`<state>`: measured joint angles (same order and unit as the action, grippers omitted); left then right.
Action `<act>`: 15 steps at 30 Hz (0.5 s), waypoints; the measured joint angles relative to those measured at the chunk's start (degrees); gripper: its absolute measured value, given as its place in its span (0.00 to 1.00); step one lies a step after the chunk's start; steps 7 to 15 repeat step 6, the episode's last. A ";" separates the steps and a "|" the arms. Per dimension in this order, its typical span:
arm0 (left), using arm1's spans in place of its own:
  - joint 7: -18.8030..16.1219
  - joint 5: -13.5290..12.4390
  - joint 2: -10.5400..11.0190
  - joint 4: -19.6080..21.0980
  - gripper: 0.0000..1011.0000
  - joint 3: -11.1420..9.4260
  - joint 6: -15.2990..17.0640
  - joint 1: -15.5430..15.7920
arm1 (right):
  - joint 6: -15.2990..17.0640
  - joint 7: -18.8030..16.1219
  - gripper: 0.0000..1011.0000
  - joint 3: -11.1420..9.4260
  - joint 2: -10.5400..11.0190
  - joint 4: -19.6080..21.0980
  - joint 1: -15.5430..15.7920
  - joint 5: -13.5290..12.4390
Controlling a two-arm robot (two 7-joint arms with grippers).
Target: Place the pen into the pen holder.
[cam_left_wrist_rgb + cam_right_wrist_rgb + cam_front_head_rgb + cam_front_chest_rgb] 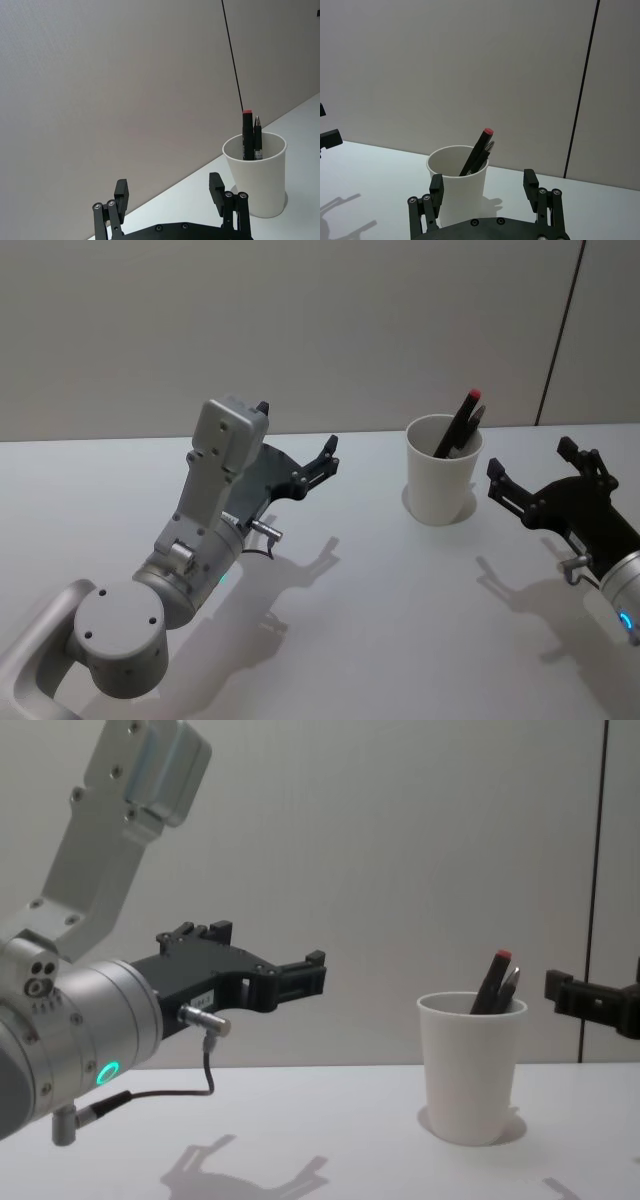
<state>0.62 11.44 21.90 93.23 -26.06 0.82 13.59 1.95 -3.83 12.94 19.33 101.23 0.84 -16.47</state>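
Note:
The pen holder (440, 485), a white paper cup, stands upright on the table toward the back right. A black pen with a red end (460, 420) leans inside it, beside a second dark pen with a silver tip (476, 418). Both show in the cup (260, 180) (462, 192) (470, 1070) from every view. My left gripper (296, 428) hovers open and empty to the cup's left, well apart from it (169, 189). My right gripper (531, 459) is open and empty just to the cup's right (483, 181), raised off the table.
The white table (380, 620) carries nothing else near the cup. A plain wall with a dark vertical seam (560, 330) runs along its far edge. My left arm's elbow (120, 630) fills the near left.

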 joint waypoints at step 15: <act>0.00 0.00 0.00 0.00 0.99 0.02 0.00 0.00 | 0.00 0.00 0.99 0.00 0.00 0.00 0.00 0.00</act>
